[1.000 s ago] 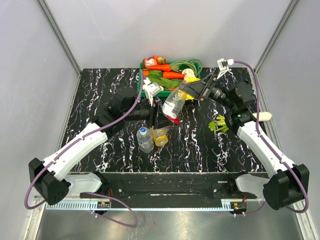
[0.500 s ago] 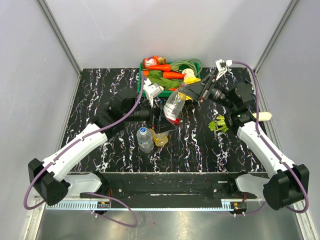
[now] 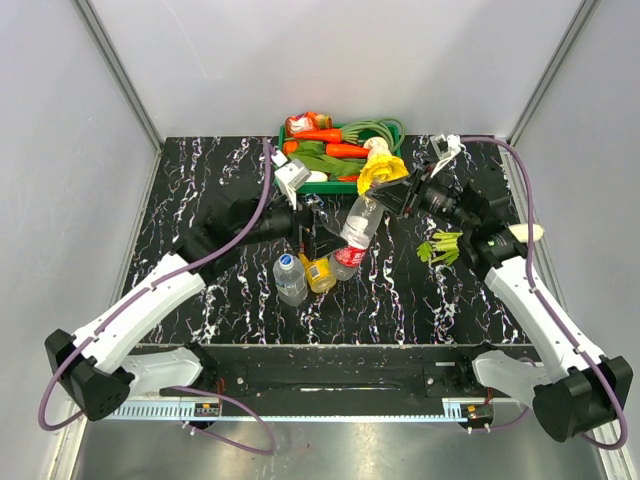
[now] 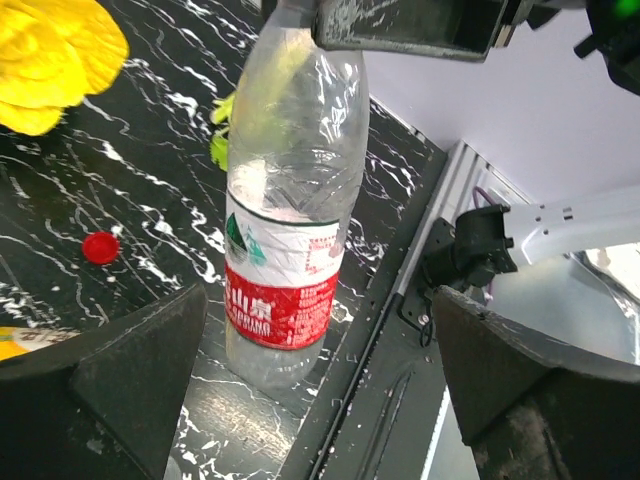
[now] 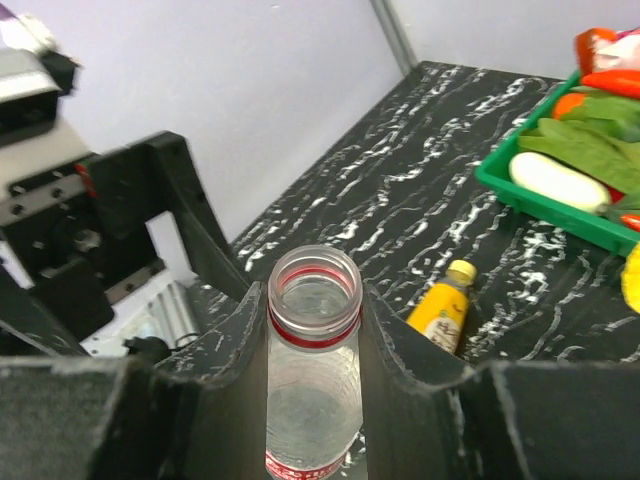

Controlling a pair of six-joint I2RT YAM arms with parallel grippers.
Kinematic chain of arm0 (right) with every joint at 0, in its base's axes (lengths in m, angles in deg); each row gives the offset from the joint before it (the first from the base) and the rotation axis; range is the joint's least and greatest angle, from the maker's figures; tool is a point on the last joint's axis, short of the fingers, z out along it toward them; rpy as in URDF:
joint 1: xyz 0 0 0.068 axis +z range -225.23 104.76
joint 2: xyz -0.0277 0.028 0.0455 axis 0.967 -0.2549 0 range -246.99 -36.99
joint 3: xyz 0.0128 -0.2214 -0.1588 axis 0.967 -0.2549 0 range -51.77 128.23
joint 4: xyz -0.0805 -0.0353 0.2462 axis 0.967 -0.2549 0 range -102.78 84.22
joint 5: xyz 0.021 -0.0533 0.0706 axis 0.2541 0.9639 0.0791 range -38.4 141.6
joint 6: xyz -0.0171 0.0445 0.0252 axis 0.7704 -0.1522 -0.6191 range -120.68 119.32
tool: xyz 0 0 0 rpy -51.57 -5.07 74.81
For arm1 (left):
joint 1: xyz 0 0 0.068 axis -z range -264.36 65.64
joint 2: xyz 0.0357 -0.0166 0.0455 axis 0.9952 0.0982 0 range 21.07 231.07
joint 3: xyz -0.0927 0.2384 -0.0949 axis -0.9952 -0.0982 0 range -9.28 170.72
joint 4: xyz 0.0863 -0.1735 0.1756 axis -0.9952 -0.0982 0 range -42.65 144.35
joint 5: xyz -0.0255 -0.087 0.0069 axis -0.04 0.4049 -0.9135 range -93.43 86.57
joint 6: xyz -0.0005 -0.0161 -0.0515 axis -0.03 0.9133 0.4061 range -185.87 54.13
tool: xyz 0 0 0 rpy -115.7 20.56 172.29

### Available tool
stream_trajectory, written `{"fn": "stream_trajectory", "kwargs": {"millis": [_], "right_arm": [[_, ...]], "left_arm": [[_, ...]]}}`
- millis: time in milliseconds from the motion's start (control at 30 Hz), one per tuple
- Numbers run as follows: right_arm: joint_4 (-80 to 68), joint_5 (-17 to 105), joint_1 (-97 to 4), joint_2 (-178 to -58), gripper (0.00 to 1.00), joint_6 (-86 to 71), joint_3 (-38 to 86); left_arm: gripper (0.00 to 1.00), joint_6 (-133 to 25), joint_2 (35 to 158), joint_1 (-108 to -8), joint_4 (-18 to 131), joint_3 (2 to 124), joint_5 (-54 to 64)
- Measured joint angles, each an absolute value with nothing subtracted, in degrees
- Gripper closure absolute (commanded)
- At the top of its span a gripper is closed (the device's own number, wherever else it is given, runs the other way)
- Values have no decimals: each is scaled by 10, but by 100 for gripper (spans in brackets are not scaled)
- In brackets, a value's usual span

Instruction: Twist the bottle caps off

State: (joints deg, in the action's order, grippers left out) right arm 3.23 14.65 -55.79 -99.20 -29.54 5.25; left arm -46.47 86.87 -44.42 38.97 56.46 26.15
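The left gripper stands with its fingers spread wide and nothing between them. The red-label bottle hangs in front of that gap, touched by neither finger. The right gripper is clamped on this bottle just below its neck and holds it tilted above the table. In the right wrist view the mouth is bare, with only the red ring around it.

The red cap lies loose on the table, off to one side of the bottle's base and well clear of both grippers. I judge this bottle done.

Just below the hanging bottle, the orange juice bottle lies on its side with its yellow cap on. The blue-label bottle stands beside it with its blue cap on. Both are near the left gripper, just towards the arm bases.

The likely trouble is crowding. If the red-label bottle comes down where it hangs, its base could strike the juice bottle or tip the upright one. A grip at the neck alone lets it swing. The loose cap could also be swept away by a low pass.

The green tray of vegetables sits at the far edge.
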Motion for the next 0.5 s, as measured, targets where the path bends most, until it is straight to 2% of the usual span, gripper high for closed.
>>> {"fn": "stream_trajectory", "kwargs": {"millis": [333,500], "right_arm": [[6,241,-558,-971,100,-174,24],[39,304,-558,-971,100,-132,-4]], "left_arm": [[1,-466,799,-444,390,553,174],[1,-470,790,-444,390,547,158]]}}
